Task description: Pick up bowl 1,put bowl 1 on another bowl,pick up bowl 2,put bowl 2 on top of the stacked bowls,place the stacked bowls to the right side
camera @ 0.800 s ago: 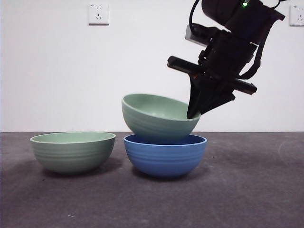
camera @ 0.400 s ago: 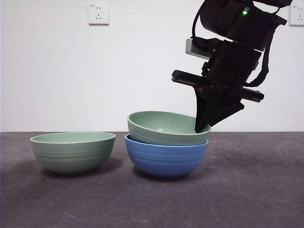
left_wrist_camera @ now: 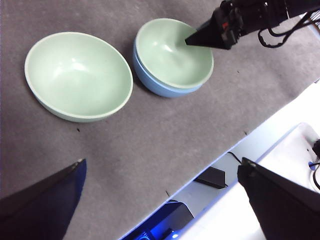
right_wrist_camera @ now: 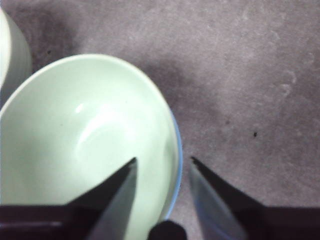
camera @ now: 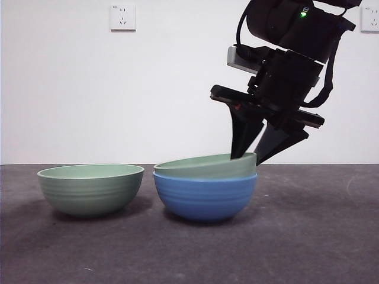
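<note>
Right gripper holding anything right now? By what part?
Nothing. The right gripper is open, jaws straddling the rim of the green bowl, which sits nested in the blue bowl.

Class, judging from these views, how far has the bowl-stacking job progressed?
Done: one green bowl sits nested in the blue bowl. In hand: the right gripper is open astride its rim. Left: stacking the second green bowl, then placing the stack to the right.

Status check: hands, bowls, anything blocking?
Right hand open, straddling rim of nested green bowl. It sits in blue bowl. Left hand open, waiting high. Second green bowl apart, unobstructed.
</note>
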### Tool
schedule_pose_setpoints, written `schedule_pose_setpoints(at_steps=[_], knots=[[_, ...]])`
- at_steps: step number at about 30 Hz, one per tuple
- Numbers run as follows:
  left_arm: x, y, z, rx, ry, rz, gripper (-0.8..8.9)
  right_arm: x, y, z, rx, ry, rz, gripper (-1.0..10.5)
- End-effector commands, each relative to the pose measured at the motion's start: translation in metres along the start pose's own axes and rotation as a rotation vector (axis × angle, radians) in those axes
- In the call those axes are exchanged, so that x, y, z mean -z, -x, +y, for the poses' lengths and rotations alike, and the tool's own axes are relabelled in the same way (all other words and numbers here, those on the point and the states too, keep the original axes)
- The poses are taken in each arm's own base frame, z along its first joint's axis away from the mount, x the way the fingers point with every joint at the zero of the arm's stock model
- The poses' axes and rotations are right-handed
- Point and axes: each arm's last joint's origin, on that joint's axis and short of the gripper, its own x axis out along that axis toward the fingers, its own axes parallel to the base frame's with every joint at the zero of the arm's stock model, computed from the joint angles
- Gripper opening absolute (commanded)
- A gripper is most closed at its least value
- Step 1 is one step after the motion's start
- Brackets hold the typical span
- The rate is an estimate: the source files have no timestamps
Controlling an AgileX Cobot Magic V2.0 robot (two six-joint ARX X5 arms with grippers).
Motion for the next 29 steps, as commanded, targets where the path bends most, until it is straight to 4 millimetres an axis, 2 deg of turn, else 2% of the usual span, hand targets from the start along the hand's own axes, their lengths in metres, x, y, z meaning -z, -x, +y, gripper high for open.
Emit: schedule_pose_setpoints(at_steps=[1,6,9,14,19,23,29], knots=[[-0.006,-0.005,0.004,0.004,0.000,-0.005,5.89,0.000,-0.001,0.001,-0.003,0.006,-0.005,2.6],[-0.019,-0.019,0.017,0.002,0.032,0.003,5.89,-0.005,0.013,0.002,-0.009,0.009,-0.049,2.6],[-0.026,-0.031,0.027,-0.036,0.055,0.023,5.89,-0.009,0.036,0.005,-0.012,0.013,-0.104,2.6],[-0.039,-0.057,0.045,-0.140,0.075,0.062,5.89,-0.008,0.086,0.006,-0.017,0.015,-0.208,2.6],[-0.051,-0.087,0.063,-0.240,0.104,0.064,5.89,0.005,0.132,0.008,-0.023,0.019,-0.258,2.6],[-0.057,-0.115,0.075,-0.295,0.118,0.066,5.89,0.019,0.160,0.008,-0.026,0.020,-0.274,2.6],[-0.058,-0.152,0.090,-0.361,0.135,0.123,5.89,0.038,0.187,0.008,-0.025,0.020,-0.271,2.6]])
